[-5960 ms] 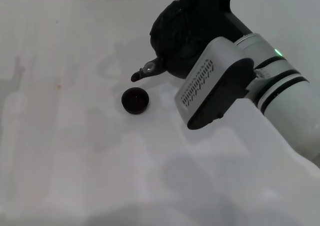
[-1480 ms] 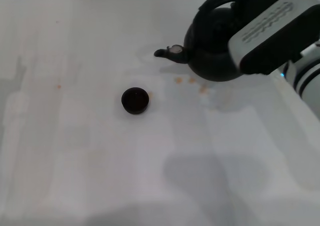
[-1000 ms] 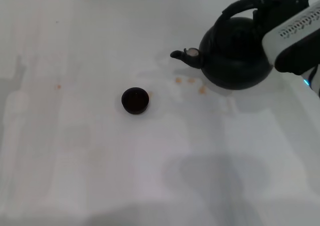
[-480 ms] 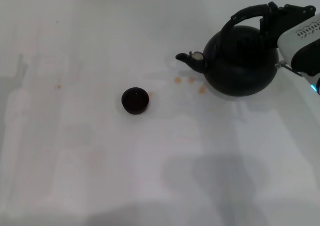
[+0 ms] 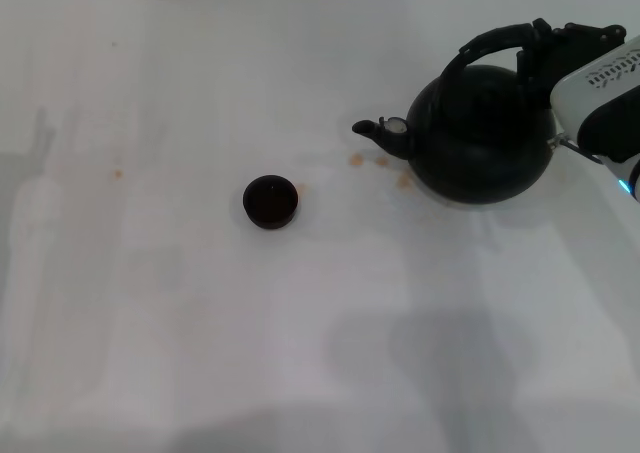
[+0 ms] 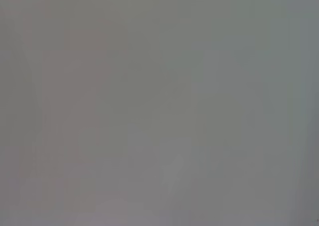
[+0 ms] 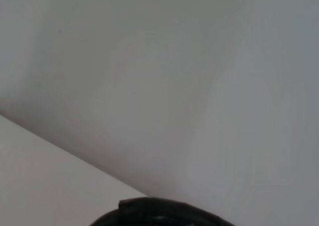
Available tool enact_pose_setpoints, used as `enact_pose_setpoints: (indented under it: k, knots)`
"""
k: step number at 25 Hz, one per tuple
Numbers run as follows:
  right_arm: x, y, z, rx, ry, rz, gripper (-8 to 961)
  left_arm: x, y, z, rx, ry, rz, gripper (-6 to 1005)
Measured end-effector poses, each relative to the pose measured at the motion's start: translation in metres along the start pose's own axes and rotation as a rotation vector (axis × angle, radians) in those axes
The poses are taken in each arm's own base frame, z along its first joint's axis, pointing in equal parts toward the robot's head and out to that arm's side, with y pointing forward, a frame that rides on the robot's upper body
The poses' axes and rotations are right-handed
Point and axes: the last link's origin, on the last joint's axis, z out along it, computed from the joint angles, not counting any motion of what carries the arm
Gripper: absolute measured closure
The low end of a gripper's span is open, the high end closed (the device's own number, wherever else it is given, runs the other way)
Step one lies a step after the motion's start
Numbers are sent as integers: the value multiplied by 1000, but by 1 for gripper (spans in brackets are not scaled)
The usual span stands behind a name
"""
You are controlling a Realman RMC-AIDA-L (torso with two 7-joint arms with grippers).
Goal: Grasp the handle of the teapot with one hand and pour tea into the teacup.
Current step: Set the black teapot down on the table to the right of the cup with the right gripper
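The black teapot (image 5: 483, 138) stands upright on the white table at the right of the head view, its spout (image 5: 382, 132) with the silvery cap pointing left toward the teacup. My right gripper (image 5: 545, 47) is shut on the right end of the arched handle (image 5: 492, 42). The small black teacup (image 5: 270, 202) sits well to the left of the spout, with dark tea inside. A black curved edge, likely the handle (image 7: 164, 212), shows low in the right wrist view. The left gripper is out of view.
Orange-brown tea drops (image 5: 381, 160) stain the white table (image 5: 200, 323) between the spout and the cup, and another small one (image 5: 117, 173) lies far left. The left wrist view shows only plain grey.
The right arm carried the teapot from tilted over the teacup back to the right and set it level, settling slightly lower in the last half second. Tea drops appeared on the table.
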Motion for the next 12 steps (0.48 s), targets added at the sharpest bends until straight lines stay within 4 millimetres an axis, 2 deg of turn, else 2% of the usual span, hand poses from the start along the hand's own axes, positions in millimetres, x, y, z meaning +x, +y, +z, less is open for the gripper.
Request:
enact_pose_setpoints:
  k: [12]
  knots:
    - [4, 4, 0, -5, 11, -22, 764, 0, 0, 0, -1, 0, 0, 133]
